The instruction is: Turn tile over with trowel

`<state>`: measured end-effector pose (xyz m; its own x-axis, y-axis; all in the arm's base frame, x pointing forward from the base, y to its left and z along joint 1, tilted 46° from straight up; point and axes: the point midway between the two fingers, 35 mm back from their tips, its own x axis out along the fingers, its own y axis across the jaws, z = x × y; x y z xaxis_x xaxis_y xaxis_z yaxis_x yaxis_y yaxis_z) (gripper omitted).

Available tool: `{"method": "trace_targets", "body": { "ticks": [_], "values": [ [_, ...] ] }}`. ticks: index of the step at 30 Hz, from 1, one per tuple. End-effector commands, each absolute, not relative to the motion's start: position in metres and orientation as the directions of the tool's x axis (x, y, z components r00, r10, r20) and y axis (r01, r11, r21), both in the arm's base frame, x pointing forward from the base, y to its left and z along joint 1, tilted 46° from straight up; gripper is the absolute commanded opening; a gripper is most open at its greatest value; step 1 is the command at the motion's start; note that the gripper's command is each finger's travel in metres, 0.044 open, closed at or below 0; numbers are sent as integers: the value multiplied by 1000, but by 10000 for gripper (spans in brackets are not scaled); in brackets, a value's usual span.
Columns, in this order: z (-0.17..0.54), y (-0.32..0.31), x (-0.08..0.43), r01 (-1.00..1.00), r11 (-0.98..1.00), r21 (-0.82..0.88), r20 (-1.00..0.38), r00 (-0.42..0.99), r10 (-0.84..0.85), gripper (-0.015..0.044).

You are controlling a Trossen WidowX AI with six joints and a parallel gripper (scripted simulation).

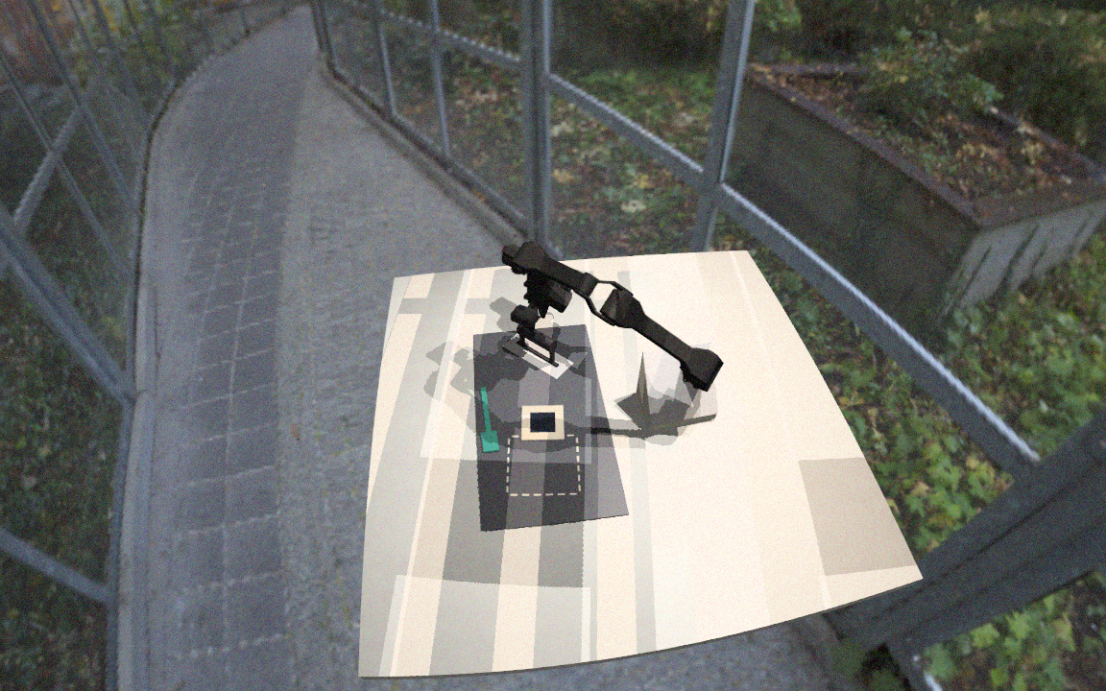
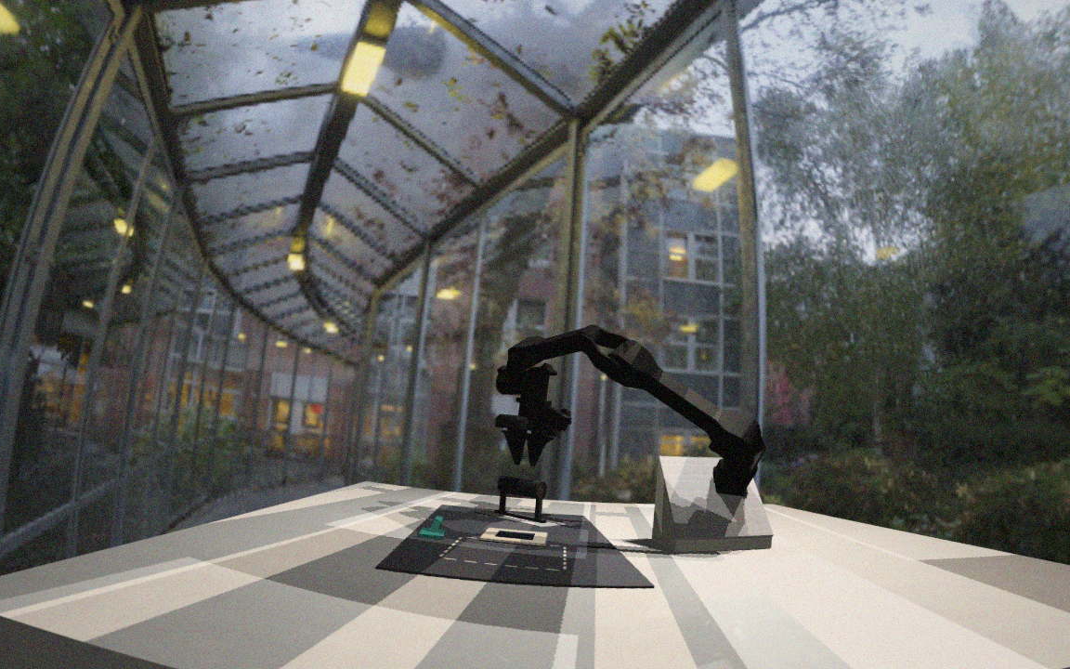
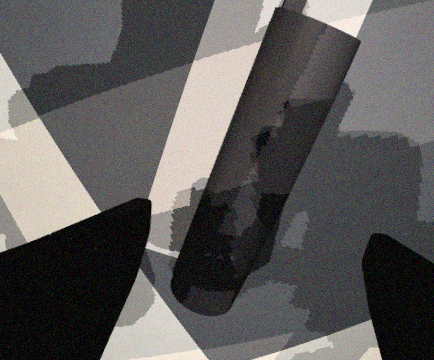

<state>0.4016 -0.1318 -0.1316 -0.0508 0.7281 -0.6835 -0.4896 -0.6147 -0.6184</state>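
Observation:
The trowel (image 1: 555, 371) (image 2: 521, 485) (image 3: 257, 165) has a dark cylindrical handle raised on two posts above a flat pale blade; it rests at the far end of the mat. My gripper (image 2: 525, 462) (image 3: 260, 232) is open and empty, pointing down just above the handle. In the wrist view the handle runs slantwise between the separated fingertips. The cream tile (image 1: 542, 421) (image 2: 514, 536) lies flat with its dark marked square up, at the far edge of the dashed outline (image 1: 509, 493) (image 2: 565, 567). The fingertips are hard to make out in the top view.
The dark mat (image 1: 488, 515) (image 2: 406, 561) carries a teal flat-bladed tool (image 1: 489, 442) (image 2: 432, 532) along its left side. A grey wedge-shaped block (image 1: 647, 403) (image 2: 709, 516) stands right of the mat under the arm's base.

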Motion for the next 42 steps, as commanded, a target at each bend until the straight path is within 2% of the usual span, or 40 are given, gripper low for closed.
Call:
{"method": "trace_targets", "body": {
  "ticks": [1,11,21,31,42],
  "values": [
    [-137,-128,398,-401,-615,-679,-658,-39,752,300],
    [-144,-125,393,-79,-598,-798,-601,15,799,300],
    [-150,-122,388,255,-541,-801,-542,74,837,300],
    [-155,-120,383,559,-468,-684,-481,137,866,300],
    [-159,-117,377,811,-394,-433,-412,210,887,300]
  ]
}}
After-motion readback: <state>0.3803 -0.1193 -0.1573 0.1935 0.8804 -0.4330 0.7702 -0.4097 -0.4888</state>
